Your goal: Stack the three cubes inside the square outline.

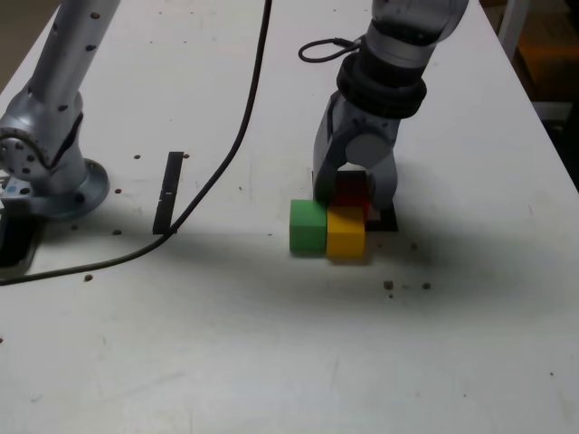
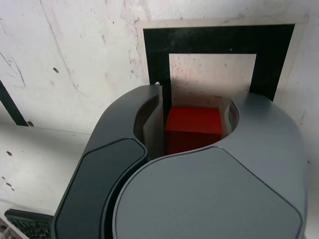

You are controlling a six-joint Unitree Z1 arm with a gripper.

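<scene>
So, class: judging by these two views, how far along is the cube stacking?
Done: nothing is stacked yet. In hand: the grey gripper is shut on the small red cube, over the black tape square outline. Left: the matte green cube and yellow cube sit side by side on the table.

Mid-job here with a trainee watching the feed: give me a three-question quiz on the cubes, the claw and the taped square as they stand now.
1. True or false: the claw is shut on the red cube.
2. In the exterior view, which cube stands left of the yellow cube? A. red B. green C. none
3. Fill in: in the wrist view, the black tape frame beyond the held cube is the square ____.

Key
1. True: the cube sits between the jaws.
2. B: the green cube touches the yellow one's side.
3. Outline: the square outline has a white inside.
</scene>
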